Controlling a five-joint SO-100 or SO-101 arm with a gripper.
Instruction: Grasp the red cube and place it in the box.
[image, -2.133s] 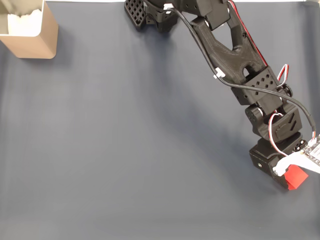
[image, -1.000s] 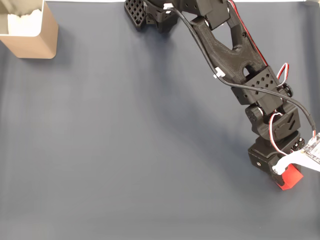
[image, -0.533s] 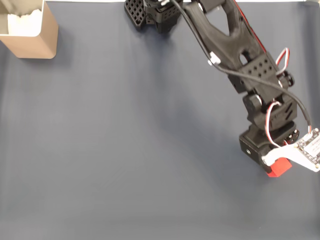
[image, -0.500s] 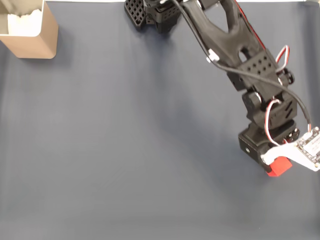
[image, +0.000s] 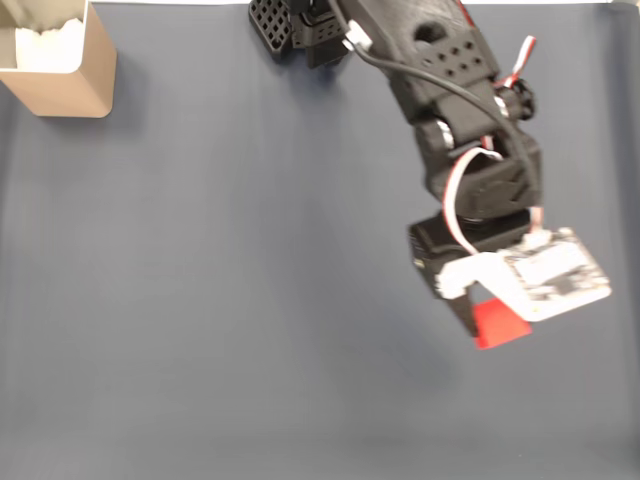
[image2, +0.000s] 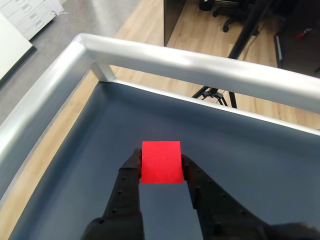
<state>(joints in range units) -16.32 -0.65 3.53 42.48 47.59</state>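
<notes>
The red cube (image2: 161, 162) is pinched between the two black fingers of the tool (image2: 161, 167), pressed on opposite flat faces, above the dark blue matte table (image: 250, 300). It looks light, stiff and plain-faced, so that side-on hold should suit it. The tan, round-cornered box (image: 58, 70) with white padding stands well apart, at about ten o'clock from the cube in the fixed view.

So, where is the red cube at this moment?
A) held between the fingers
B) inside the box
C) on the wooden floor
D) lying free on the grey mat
A: in the wrist view the red cube sits pinched between the two black fingers, far from the box.
</notes>
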